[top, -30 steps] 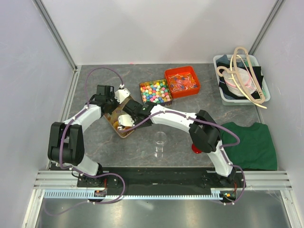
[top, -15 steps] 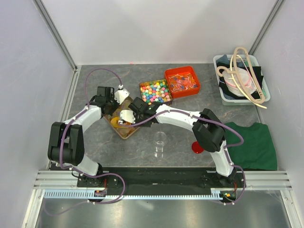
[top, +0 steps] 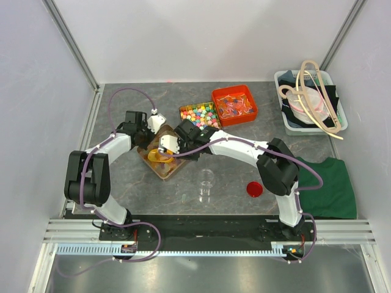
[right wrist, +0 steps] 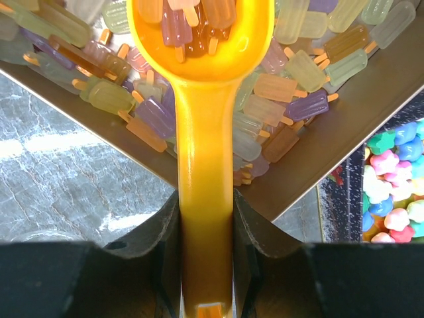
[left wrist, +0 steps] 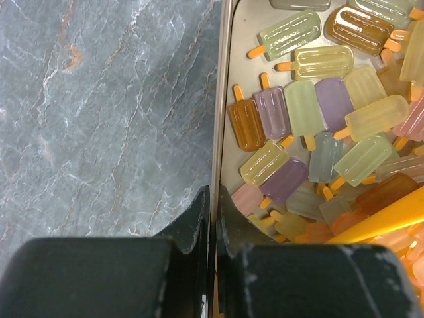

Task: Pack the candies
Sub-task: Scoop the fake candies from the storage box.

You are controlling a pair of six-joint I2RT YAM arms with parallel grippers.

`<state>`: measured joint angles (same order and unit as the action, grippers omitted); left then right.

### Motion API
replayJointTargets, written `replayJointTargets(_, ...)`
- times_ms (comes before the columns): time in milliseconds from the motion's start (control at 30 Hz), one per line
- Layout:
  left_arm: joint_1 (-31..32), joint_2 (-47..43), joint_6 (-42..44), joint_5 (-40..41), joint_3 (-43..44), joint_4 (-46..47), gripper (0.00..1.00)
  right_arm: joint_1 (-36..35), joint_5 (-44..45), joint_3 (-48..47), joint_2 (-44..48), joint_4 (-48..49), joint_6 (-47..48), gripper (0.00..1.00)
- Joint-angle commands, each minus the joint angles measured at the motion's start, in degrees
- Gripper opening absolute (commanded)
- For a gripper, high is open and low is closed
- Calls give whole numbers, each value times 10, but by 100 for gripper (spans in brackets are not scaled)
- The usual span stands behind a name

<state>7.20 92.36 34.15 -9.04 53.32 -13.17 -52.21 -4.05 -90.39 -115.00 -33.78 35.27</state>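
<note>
Right gripper (right wrist: 205,218) clamps one yellow scoop (right wrist: 202,119) carrying a few popsicle candies (right wrist: 175,30). Left gripper (left wrist: 213,212) pinches the rim of the one tray (left wrist: 221,99) holding dozens more, toward the left edge. Grey marbled tabletop (left wrist: 99,99), white walls (top: 201,36).

Tight over the tray (top: 164,173) right now. The left claw (left wrist: 212,196) is pinched on its rim on one side, and the right claw (right wrist: 205,199) reaches in from the other with the yellow scoop (right wrist: 201,79) out over the candies (left wrist: 305,112), so there's hardly a gap between them. The right arm (top: 235,146) bridges the middle of the counter (left wrist: 99,99). The box of bright sweets (top: 197,113) sits just behind it, touching or not I can't tell from above. The clear cup (top: 206,183) stands near the tray's front corner and the red lid (top: 253,189) further right, with a lane between them. Left of the tray is bare stone, with the left arm reaching over it. The green cloth (top: 324,183) and the bin (top: 285,116) fill the right edge.
</note>
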Motion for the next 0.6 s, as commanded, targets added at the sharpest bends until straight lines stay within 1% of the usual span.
replayJointTargets(0, -15, 9, -45, 17, 29, 34, 2, 7, -27, -8, 56, 42, -36, 0)
replayJointTargets(233, -18, 7, -47, 11, 27, 32, 2, 10, -9, -5, 50, 56, -39, 0)
replayJointTargets(367, -18, 6, -44, 3, 26, 26, 2, 9, -13, -8, 43, 57, -40, 0)
replayJointTargets(567, -18, 2, -19, -24, 22, 17, 2, 10, -14, -8, 33, 44, -11, 0)
